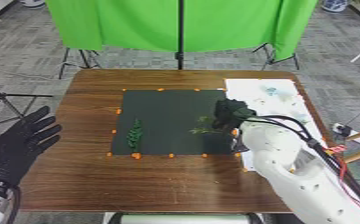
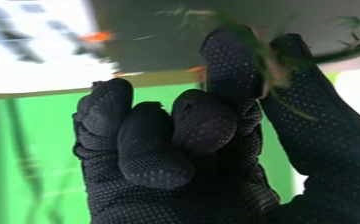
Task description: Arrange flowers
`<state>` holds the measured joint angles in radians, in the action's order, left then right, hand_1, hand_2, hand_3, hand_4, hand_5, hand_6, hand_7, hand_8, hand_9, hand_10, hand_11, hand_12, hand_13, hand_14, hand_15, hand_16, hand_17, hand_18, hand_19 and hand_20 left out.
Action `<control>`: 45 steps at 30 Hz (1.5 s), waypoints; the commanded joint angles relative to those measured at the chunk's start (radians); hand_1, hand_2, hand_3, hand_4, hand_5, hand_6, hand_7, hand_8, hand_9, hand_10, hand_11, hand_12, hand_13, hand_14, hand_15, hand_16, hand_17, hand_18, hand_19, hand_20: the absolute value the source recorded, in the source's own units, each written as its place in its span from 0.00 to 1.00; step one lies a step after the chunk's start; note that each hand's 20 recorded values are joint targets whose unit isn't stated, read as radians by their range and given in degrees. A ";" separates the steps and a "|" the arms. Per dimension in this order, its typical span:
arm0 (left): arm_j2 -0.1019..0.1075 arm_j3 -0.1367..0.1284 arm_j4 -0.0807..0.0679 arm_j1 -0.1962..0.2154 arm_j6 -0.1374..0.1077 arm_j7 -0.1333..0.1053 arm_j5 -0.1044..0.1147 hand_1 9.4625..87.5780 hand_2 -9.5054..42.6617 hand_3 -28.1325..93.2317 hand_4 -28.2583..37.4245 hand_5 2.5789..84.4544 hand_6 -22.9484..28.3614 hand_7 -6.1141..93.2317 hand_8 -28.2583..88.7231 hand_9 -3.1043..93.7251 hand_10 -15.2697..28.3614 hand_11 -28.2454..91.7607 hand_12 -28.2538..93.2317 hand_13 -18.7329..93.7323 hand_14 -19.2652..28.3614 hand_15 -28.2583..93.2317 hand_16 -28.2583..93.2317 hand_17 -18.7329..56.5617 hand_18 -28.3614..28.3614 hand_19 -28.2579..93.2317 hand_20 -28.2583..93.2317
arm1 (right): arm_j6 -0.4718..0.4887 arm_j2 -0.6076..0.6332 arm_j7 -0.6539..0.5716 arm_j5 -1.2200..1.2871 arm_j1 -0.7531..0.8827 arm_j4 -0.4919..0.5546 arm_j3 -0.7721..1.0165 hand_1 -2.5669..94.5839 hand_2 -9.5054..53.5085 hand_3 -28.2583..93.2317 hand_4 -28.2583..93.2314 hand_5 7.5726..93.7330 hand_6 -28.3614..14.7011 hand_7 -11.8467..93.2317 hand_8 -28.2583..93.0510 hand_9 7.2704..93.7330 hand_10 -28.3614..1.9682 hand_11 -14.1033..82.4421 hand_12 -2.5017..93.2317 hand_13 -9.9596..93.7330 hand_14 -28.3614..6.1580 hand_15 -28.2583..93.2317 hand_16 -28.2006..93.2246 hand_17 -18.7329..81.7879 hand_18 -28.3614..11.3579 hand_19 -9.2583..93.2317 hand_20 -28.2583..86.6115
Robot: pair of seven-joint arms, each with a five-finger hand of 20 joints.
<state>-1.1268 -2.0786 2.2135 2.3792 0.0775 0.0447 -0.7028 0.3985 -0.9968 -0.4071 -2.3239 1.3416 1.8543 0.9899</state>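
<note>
"If I'm to judge the risks, how is it all laid out?"

"On the brown wooden surface (image 1: 185, 182), a square dark mat (image 1: 163, 110) covers the middle, and a rectangular white sheet (image 1: 255, 95) lies along the right edge."

"And the hands?"

"The left black-gloved hand (image 1: 21, 145) is by the surface's left edge, fingers loosely straight and empty. The right black-gloved hand (image 1: 233, 112) is over the mat's right side."

"Any greenery?"

"A dark green, leafy sprig (image 1: 135, 136) lies on the mat, nearer the left edge. The right hand pinches a thin, feathery green sprig (image 2: 272, 67) between thumb and finger."

"So what could spoil it?"

"That slender stem could roll in the pinch and land crooked. Fine leaves might catch on the glove fabric and get dragged on release. Carried too far left, it could nudge the leafy one."
</note>
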 commanded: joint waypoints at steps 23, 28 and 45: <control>0.025 0.031 -0.017 -0.023 -0.007 0.022 0.000 0.20 0.13 0.82 0.00 0.30 0.50 0.30 0.13 0.25 0.60 0.48 0.32 0.30 0.67 0.59 0.19 0.10 0.83 0.60 0.28 | 0.170 -0.316 -0.251 -0.036 -0.114 -0.177 -0.177 0.38 0.22 0.90 0.00 0.92 0.69 0.55 0.13 1.00 0.75 0.88 0.31 0.99 0.65 0.92 0.50 0.71 0.16 1.00 0.55; 0.026 0.036 -0.021 -0.031 0.001 0.031 -0.002 0.20 0.13 0.82 0.00 0.30 0.50 0.30 0.13 0.25 0.60 0.48 0.32 0.30 0.67 0.59 0.19 0.10 0.83 0.60 0.28 | 0.129 -0.338 -0.256 0.023 -0.097 -0.165 -0.143 0.31 0.32 0.86 0.00 0.93 0.67 0.50 0.13 1.00 0.75 0.88 0.30 0.99 0.65 0.92 0.50 0.71 0.16 1.00 0.55; 0.016 0.033 -0.017 -0.030 0.000 0.037 -0.006 0.20 0.13 0.82 0.00 0.30 0.50 0.30 0.13 0.25 0.60 0.48 0.32 0.30 0.67 0.59 0.19 0.10 0.84 0.60 0.28 | 0.171 -0.396 -0.328 0.127 -0.078 -0.162 -0.095 0.28 0.40 0.86 0.00 0.93 0.66 0.47 0.13 1.00 0.74 0.88 0.27 1.00 0.66 0.91 0.48 0.72 0.17 1.00 0.54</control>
<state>-1.1015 -2.0477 2.2014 2.3423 0.0723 0.0676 -0.7032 0.5190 -1.3662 -0.6938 -2.2611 1.2436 1.6777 0.8867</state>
